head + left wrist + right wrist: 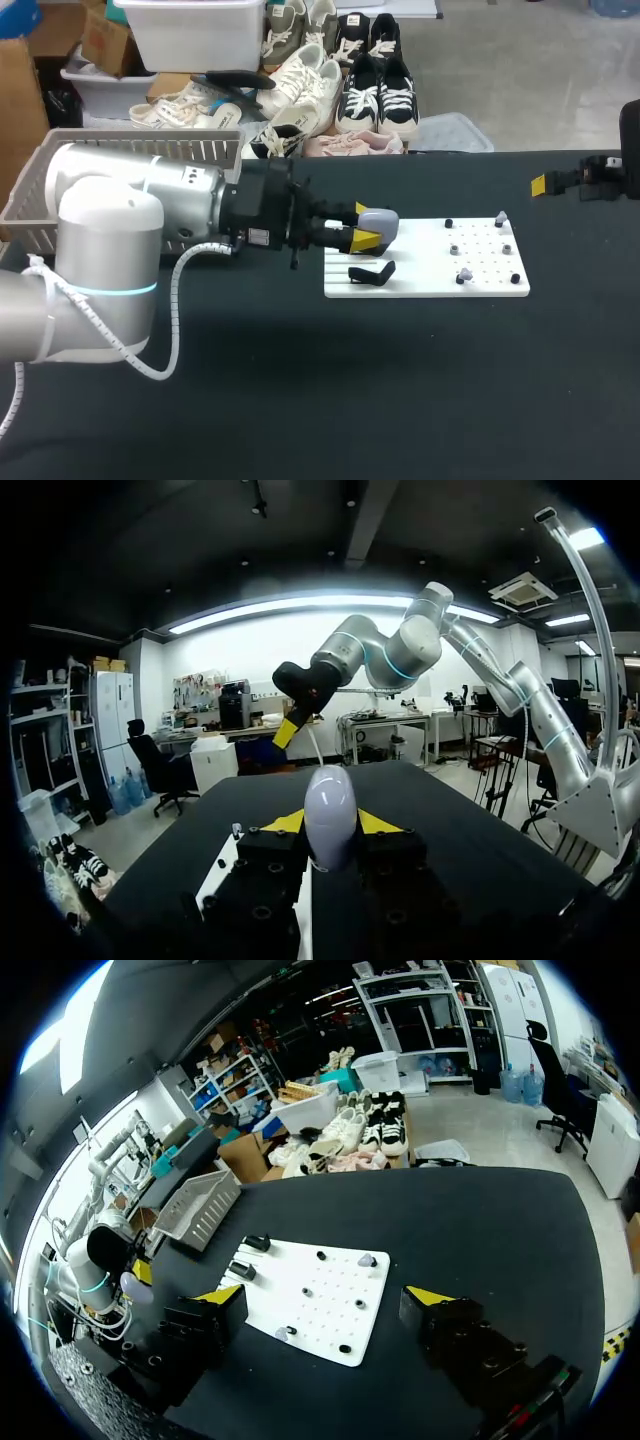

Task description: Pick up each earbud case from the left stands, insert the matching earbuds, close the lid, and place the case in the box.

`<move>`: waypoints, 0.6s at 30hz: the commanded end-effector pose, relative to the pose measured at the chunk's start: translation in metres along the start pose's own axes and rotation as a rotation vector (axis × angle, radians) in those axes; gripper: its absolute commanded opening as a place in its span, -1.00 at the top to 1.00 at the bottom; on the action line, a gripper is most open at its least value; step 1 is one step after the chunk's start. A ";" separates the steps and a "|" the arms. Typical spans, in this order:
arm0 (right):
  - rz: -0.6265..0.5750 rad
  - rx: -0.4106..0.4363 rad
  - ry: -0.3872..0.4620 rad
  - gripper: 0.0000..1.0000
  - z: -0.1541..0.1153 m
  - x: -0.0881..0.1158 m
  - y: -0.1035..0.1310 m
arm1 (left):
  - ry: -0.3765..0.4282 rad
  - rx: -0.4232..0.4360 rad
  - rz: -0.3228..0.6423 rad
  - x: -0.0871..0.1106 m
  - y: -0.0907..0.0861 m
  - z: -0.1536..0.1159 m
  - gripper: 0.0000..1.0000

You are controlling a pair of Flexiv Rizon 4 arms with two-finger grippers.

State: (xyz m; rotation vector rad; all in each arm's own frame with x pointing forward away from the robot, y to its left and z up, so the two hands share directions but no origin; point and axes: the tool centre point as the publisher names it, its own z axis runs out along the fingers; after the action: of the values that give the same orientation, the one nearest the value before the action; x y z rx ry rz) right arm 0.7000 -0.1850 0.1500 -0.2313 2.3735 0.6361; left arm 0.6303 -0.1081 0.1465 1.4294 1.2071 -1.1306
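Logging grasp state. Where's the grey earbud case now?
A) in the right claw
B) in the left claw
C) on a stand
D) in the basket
B: the earbud case sits pinched between the yellow tips of the left claw; the right claw is open and empty.

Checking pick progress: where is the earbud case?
Head view: earbud case held by the fingers of the left gripper at the white board's left end, beside a black stand.

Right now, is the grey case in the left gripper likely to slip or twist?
Likely slippery: the earbud case looks smooth and rounded. It could pivot, since the left gripper pinches only its near end. Small hard-looking shell: probably stiff and light.
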 end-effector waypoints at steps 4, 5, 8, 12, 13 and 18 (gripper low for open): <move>0.000 0.000 0.000 -1.00 0.000 0.000 0.000 | -0.002 -0.004 0.001 0.000 -0.001 0.000 1.00; 0.000 0.000 0.000 -1.00 0.000 0.000 0.000 | -0.015 -0.006 -0.010 0.002 -0.003 0.001 1.00; 0.000 0.000 0.000 -1.00 0.000 0.000 0.000 | -0.024 -0.020 -0.019 0.004 -0.004 0.008 1.00; 0.011 -0.010 0.004 -1.00 -0.003 0.006 -0.002 | -0.043 -0.027 -0.032 0.009 -0.001 0.014 1.00; 0.011 -0.013 0.003 -1.00 -0.005 0.008 -0.001 | -0.042 -0.027 -0.032 0.010 -0.001 0.016 1.00; -0.007 -0.031 0.000 -1.00 -0.010 0.020 0.010 | -0.048 -0.025 -0.027 0.012 0.005 0.023 1.00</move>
State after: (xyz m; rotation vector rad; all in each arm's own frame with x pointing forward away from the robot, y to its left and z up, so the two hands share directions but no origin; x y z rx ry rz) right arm 0.6861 -0.1791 0.1461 -0.2488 2.3762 0.6582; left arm 0.6300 -0.1232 0.1344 1.3658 1.2132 -1.1556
